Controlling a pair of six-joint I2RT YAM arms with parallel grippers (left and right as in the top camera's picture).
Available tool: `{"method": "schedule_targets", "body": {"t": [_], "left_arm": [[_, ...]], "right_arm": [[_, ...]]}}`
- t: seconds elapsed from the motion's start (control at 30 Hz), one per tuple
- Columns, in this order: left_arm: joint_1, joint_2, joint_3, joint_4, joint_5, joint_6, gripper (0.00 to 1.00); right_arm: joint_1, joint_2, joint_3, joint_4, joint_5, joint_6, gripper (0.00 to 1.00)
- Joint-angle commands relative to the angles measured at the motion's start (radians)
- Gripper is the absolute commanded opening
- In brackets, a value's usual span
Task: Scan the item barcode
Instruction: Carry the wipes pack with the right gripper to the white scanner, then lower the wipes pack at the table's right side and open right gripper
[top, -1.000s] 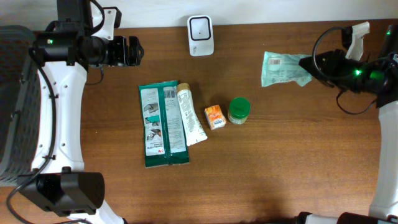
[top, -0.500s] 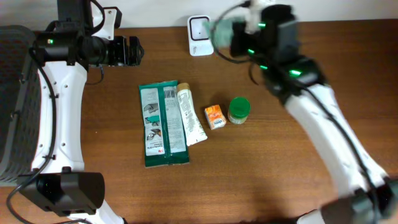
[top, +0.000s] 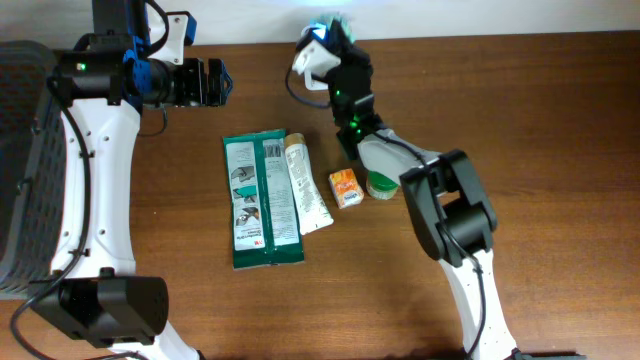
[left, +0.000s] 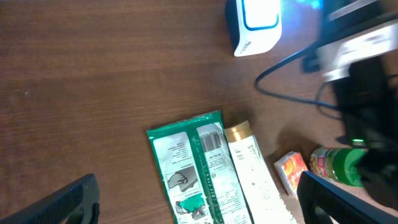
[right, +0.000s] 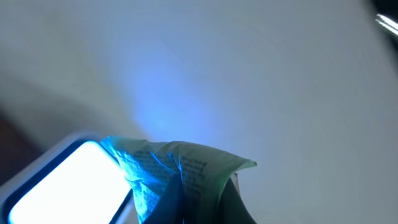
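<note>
Packet at scanner
My right claw is clamped on the green packet, which pokes out past its tips, just beside the lit scanner; my left claw gapes wide, well apart.

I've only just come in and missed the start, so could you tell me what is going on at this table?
The right gripper is shut on a pale green packet and holds it right by the white scanner at the table's far edge. The scanner glows blue, so a scan seems under way. The left gripper hangs open further left, holding nothing. A green pack, a tube, an orange box and a green-lidded jar lie mid-table.
</note>
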Motion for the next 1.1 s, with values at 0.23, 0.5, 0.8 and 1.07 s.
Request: {"method": "schedule_targets", "body": {"t": [0.23,0.5,0.8,1.07], "left_arm": [[0.000,-0.006,0.001,-0.001,0.008,-0.010,0.99],[0.000,-0.006,0.001,-0.001,0.008,-0.010,0.99],[0.000,-0.006,0.001,-0.001,0.008,-0.010,0.99],[0.000,-0.006,0.001,-0.001,0.008,-0.010,0.99]], "right_arm": [[-0.008,0.015,0.043,0.147,-0.033,-0.066,0.04],[0.000,0.014,0.043,0.157,-0.033,-0.066,0.04],[0.000,-0.239,0.042,-0.058,-0.028,0.075,0.04],[-0.014,-0.656,0.042,-0.832,-0.182,0.852,0.04]]}}
